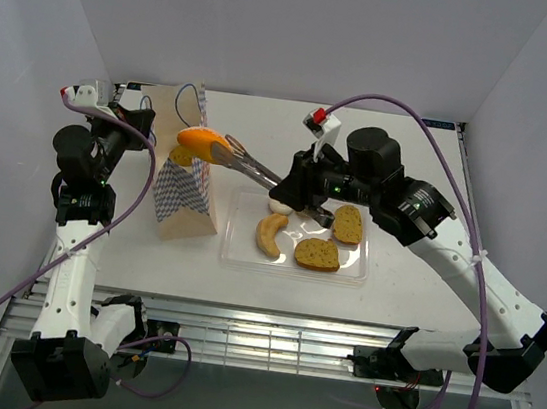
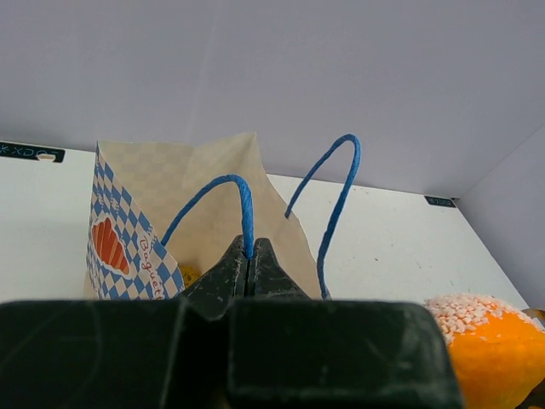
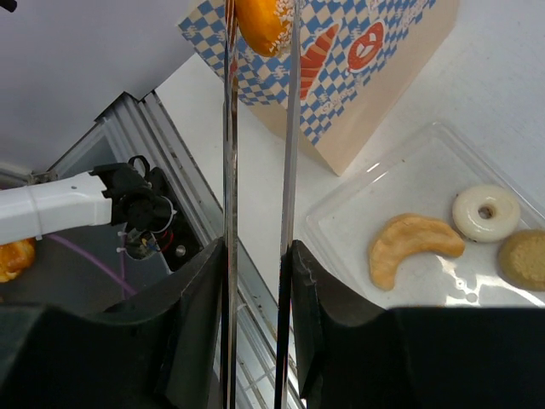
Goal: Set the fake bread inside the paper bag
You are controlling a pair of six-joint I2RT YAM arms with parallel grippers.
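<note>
Bread is split between tray and tongs in the top view. The right hand [image 1: 301, 190] is clamped on metal tongs [image 1: 253, 167], and their tips pinch the orange roll [image 1: 201, 141] in the air at the open top of the paper bag [image 1: 186, 193]. The bag stands on the counter [image 1: 406, 272] just left of the clear tray [image 1: 237, 252]. In the tray lie a pale crescent [image 1: 271, 234], toast slices [image 1: 317, 255] and a small white ring [image 1: 280, 206]. The left hand [image 1: 148, 122] reaches to the bag's far side, by the blue cord handle [image 1: 179, 101]. From the left wrist, that hand's fingers [image 2: 230, 268] are pressed together on the blue cord handle [image 2: 245, 204], and the bag's mouth gapes, showing its tan inner wall [image 2: 213, 175]. The second handle [image 2: 336, 204] arcs free. The roll [image 2: 481, 341], dusted with white crumbs, sits at the lower right, outside the bag's rim and beside it. A speck of yellow shows low inside the bag, too little to name. From the right wrist, the right hand [image 3: 257, 251] squeezes the two long tong arms [image 3: 289, 170], and the roll [image 3: 264, 21] is caught between their far ends against the bag's chequered side [image 3: 375, 77]. The crescent [image 3: 413, 245] and white ring [image 3: 485, 211] rest apart in the tray [image 3: 409, 170].
</note>
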